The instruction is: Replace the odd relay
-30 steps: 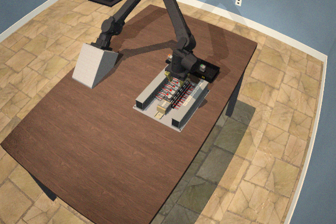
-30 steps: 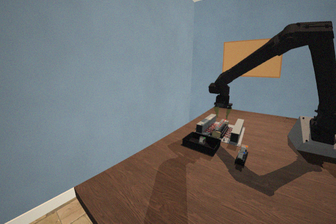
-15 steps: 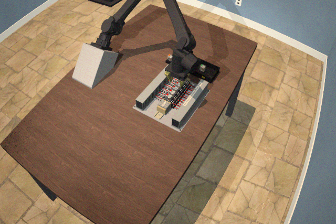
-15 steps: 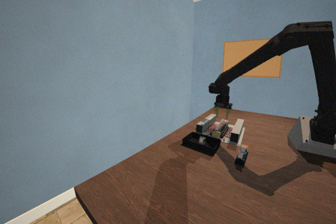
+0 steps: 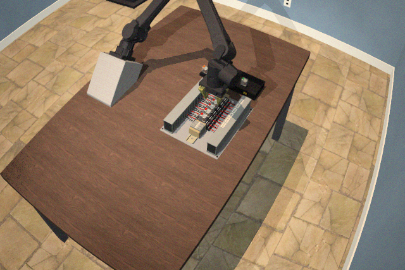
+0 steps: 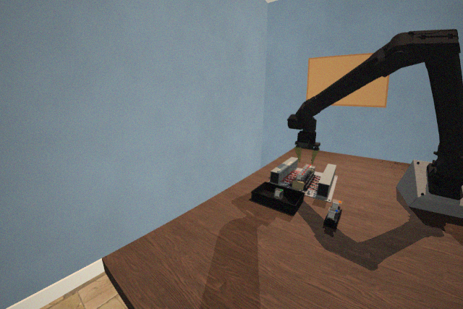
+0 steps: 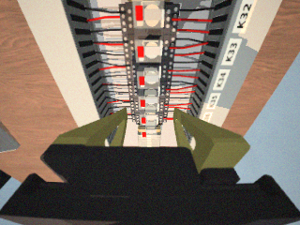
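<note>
My gripper [image 5: 211,99] [image 6: 306,161] [image 7: 150,112] is partly open and empty, its fingertips above the relay row on either side of its line. The row holds several relays; a near one [image 7: 151,51] has a red button on the left in the wrist view. All buttons I can make out in the row are red. A relay with a green button [image 5: 244,81] [image 6: 278,193] is in the black tray [image 5: 256,92] [image 6: 274,205]. A small black holder [image 6: 331,222] bears a relay with an orange button [image 5: 205,69] [image 6: 336,205] and one with a blue button [image 6: 333,215]. Seating heights are too small to judge.
Two grey wire ducts [image 5: 183,107] [image 5: 230,129] flank the row, with red and black wires between. A beige end block [image 5: 195,129] closes one end. The tray stands just beyond the panel's other end, near the table's edge. The holder is beside the tray.
</note>
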